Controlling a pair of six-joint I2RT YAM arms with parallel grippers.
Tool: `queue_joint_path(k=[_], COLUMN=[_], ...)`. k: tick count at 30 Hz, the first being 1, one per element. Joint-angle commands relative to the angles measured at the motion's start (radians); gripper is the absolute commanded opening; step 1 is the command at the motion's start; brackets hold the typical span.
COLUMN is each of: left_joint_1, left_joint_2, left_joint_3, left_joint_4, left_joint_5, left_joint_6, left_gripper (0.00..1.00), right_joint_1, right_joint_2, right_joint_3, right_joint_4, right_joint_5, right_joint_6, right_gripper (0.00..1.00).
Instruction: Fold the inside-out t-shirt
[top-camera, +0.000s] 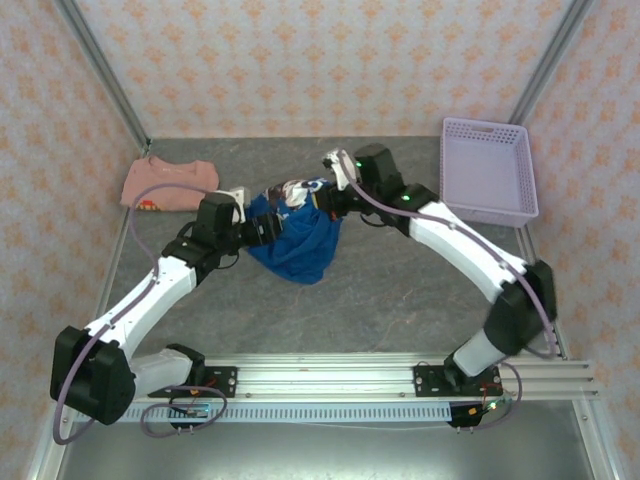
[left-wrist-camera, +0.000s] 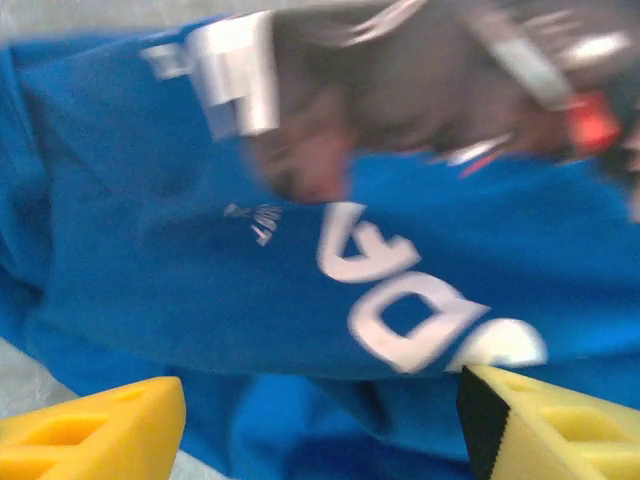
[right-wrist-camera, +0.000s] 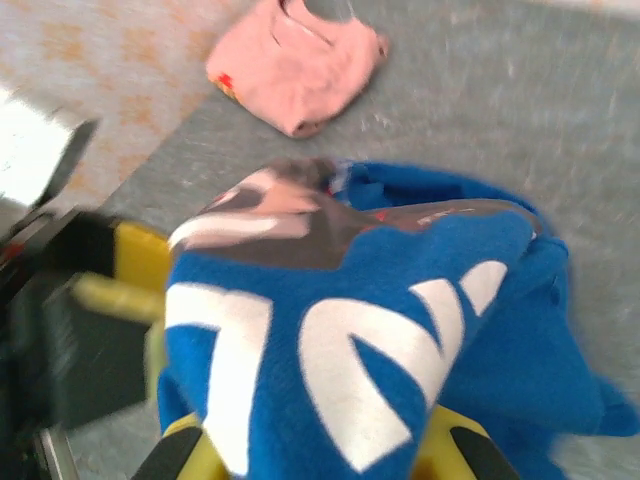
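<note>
1. The royal-blue inside-out t-shirt is hanging bunched between the two grippers, above the middle of the grey table, its white lettering showing.
2. The left gripper is standing spread, its yellow fingers wide apart with blue cloth lying between them.
3. The right gripper is pinching the t-shirt's upper edge, the cloth draping over its fingers.
4. A salmon-pink shirt is lying at the far left, and a lavender basket is sitting at the far right.
</note>
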Motion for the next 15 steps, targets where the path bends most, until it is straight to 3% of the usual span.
queue_joint_path(k=[1, 8, 11, 15], left_joint_1=[0.006, -0.004, -0.067, -0.216], left_joint_2=[-0.007, -0.065, -0.069, 0.055], left_joint_3=[0.056, -0.015, -0.006, 0.097], left_joint_4=[-0.058, -0.148, -0.152, -0.229], left_joint_5=[-0.004, 0.042, 0.043, -0.088], left_joint_6=[-0.025, -0.081, -0.077, -0.027], left_gripper=[0.77, 0.81, 0.86, 0.89], right_joint_1=[0.011, 0.065, 0.006, -0.139], right_joint_2=[-0.074, -0.135, -0.181, -0.127], right_joint_3=[-0.172, -0.401, -0.448, -0.464], right_joint_4=[-0.082, -0.155, -0.045, 0.082], right_joint_5=[0.029, 0.092, 0.170, 0.135], right_joint_6=[-0.161, -0.098, 0.040, 0.299], right_gripper=[0.07, 0.45, 0.53, 0.57])
